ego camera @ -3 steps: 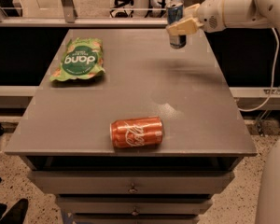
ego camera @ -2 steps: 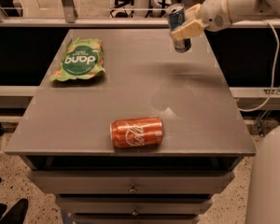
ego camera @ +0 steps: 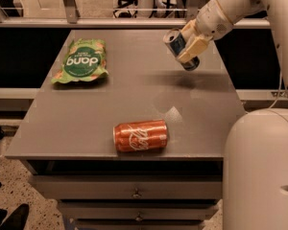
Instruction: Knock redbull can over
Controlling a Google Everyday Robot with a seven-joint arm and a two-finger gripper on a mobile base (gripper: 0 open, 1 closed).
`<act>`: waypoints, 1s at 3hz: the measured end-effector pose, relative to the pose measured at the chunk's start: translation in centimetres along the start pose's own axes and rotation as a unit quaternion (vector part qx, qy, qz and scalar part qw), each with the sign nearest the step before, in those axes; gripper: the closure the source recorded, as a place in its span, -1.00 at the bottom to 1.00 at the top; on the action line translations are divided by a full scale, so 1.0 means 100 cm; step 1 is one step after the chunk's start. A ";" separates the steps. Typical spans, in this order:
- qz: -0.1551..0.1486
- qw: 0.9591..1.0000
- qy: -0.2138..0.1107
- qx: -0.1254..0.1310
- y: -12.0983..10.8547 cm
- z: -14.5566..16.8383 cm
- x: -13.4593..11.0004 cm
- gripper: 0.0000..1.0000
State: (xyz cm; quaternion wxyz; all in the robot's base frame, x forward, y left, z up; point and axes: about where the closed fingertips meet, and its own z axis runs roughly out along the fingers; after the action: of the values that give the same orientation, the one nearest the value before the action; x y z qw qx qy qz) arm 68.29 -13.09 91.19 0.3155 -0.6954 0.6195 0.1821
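The robot's cream two-finger gripper (ego camera: 188, 49) is clamping the slim blue-and-silver metal redbull can (ego camera: 174, 39) around its middle, over the far right part of the flat grey table (ego camera: 134, 95). The can is leaning steeply: its silver top is pointing up and left toward the table's centre, and its base is pointing down and right, nearer the arm. A shadow beneath suggests it is hanging clear of the surface. Laying it flat is likely calling for a lowering move along that leftward tilt. A wider orange-red soda can (ego camera: 140, 136) is lying on its side near the front edge, well apart, and a flat green snack pouch (ego camera: 80, 63) is lying far left.
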 end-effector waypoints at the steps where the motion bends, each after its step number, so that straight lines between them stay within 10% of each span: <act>1: -0.040 0.998 0.037 -0.037 0.002 0.023 0.003 0.52; 3: -0.086 0.993 0.042 -0.075 0.007 0.053 -0.004 -0.41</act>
State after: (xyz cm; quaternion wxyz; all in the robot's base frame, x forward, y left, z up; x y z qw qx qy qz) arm 68.31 -9.34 87.43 0.2506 -0.7748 0.5546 0.1714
